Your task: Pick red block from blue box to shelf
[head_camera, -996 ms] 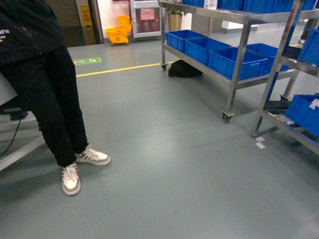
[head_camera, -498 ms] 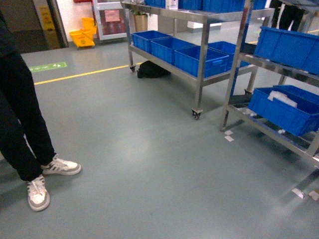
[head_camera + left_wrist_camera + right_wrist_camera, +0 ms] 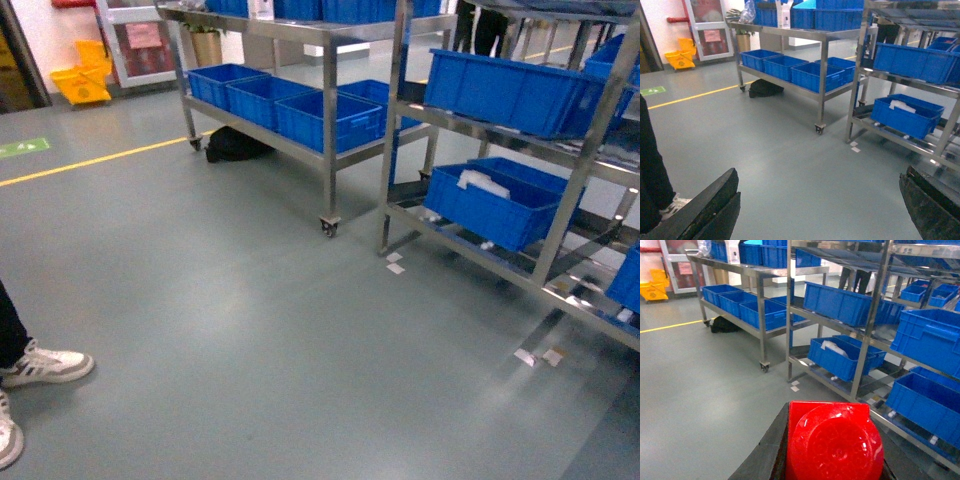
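Note:
The red block, glossy with a round stud facing the camera, fills the bottom of the right wrist view. My right gripper is shut on it, a dark finger pressed against its left side. Beyond it stands the shelf, a steel rack with tiers of blue crates; it also rises at the right in the head view as shelf. My left gripper is open and empty above bare floor, its fingers wide apart. The blue box is out of view. Neither gripper shows in the head view.
A wheeled steel cart with blue crates stands left of the shelf, a black bag under it. A person's white shoes are at the left edge. White markers lie on the grey floor by the shelf's feet.
The head view has swung right: the person's legs have slid to the left edge and the cart and shelf have moved from the right toward the middle.

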You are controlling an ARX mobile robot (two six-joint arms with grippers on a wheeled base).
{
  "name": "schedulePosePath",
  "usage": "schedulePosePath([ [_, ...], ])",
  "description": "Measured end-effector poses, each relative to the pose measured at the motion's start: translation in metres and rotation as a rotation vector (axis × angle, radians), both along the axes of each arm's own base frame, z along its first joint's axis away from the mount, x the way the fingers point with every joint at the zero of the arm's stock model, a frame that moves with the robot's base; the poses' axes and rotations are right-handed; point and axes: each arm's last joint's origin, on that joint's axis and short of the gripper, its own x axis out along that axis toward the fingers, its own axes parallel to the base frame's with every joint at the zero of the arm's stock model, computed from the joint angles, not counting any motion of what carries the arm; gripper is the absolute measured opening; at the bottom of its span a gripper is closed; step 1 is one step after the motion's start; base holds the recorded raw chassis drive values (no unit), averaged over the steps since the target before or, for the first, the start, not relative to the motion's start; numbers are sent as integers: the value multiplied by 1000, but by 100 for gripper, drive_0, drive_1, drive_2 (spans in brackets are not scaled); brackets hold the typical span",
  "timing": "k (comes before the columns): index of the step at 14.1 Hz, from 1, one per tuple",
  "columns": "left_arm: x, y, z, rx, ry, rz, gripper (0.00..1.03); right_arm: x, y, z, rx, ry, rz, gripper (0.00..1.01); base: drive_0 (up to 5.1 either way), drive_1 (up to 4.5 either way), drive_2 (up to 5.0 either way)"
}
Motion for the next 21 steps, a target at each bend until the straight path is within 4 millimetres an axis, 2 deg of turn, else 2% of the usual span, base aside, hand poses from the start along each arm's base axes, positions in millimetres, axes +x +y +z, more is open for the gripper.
schedulePosePath([
  [13,0,0,0,0,0,1,98,0,0,0,0,0,0,27,-148,81,-377],
  [15,0,0,0,0,0,-2,98,0,0,0,0,0,-1,27,-83,-83,-83],
  [21,0,0,0,0,0,-1,98,0,0,0,0,0,0,27,3,358,-351],
])
